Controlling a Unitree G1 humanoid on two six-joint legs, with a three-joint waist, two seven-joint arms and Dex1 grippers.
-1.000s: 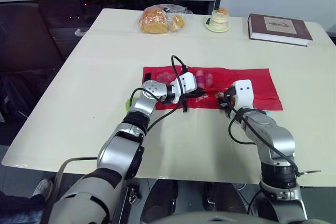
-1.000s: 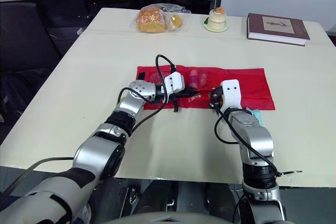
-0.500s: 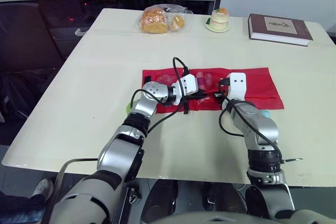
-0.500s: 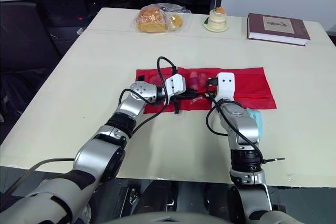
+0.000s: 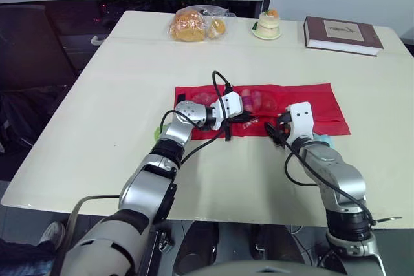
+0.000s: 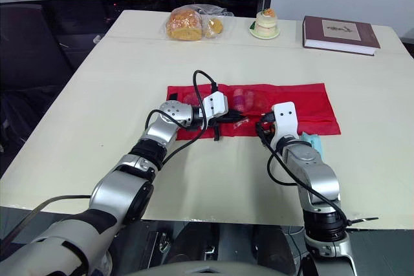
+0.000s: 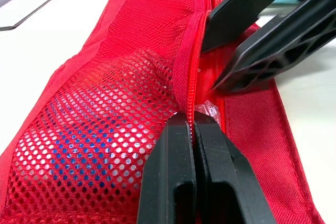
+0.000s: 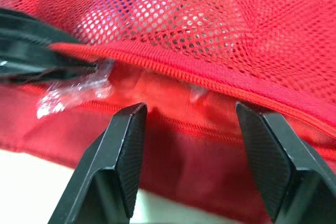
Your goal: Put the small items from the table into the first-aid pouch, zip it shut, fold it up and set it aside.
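Obs: left gripper (image 7: 193, 121) clenched on the zip edge of the red pouch (image 5: 317, 105), same grip as half a second ago. The right gripper (image 8: 190, 111) has its fingers spread with nothing between them, facing the pouch's near edge. Since then it has drawn back from the pouch's middle toward the robot's right. A clear wrapper (image 8: 73, 90) pokes from the open zip, just beside the left fingers. The pouch lies flat mid-table (image 5: 97, 127).

Counts:
- one pouch; items under the mesh not countable
- one teal item (image 5: 325, 140) by the right wrist
- one green item (image 5: 157, 132) by the left forearm
- far edge: one book (image 5: 343, 33), one bag of bread (image 5: 194, 24), one small cake (image 5: 268, 24)
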